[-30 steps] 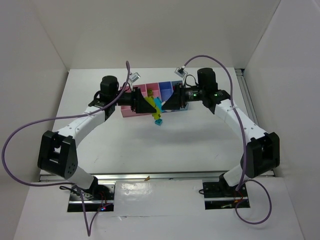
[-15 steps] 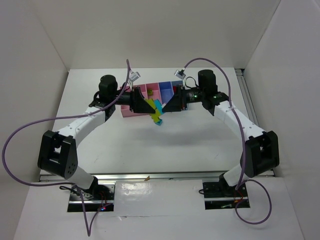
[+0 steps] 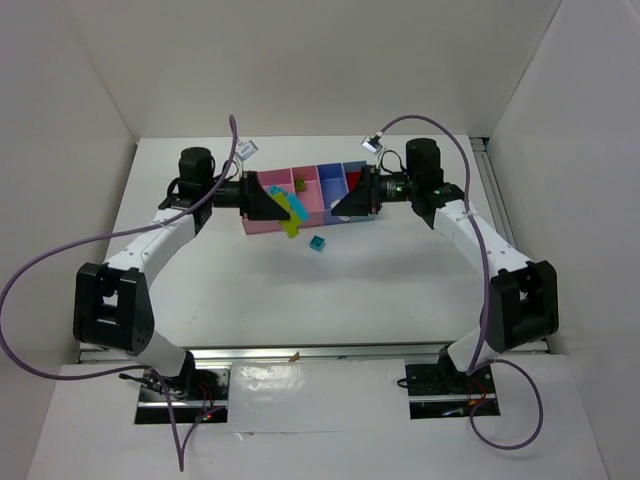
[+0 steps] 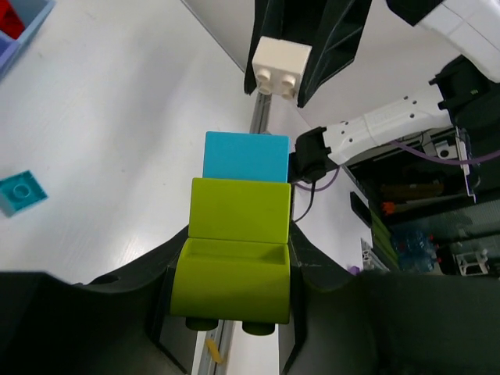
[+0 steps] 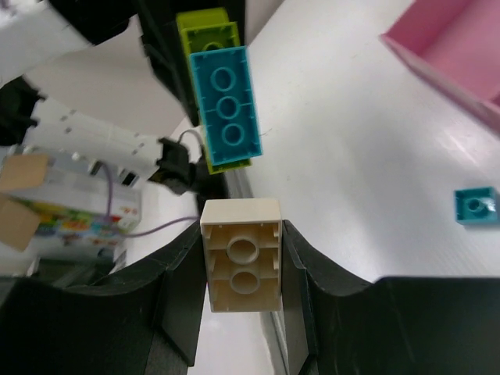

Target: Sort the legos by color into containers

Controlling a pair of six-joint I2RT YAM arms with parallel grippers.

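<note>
My left gripper [image 4: 234,275] is shut on a yellow-green lego [image 4: 233,251] that has a cyan lego [image 4: 246,156] stuck to its far end. They hang above the table in front of the containers [image 3: 262,224]. Facing it, my right gripper [image 5: 242,264] is shut on a pale beige lego [image 5: 242,262], a short gap from the cyan one [image 5: 226,105]. In the top view the left gripper [image 3: 272,205] and right gripper [image 3: 346,206] point at each other. A small loose cyan lego [image 3: 317,244] lies on the table below them.
The joined bins run from pink through periwinkle [image 3: 330,180] to light blue at the back of the table. A yellow-green brick [image 3: 299,184] lies in a pink bin and a red one [image 3: 356,179] in a right-hand bin. White walls enclose the table.
The two grippers have drawn apart. The left one shut and moved left with the yellow-green and cyan bricks; the beige brick has come off and stays in the right gripper.
</note>
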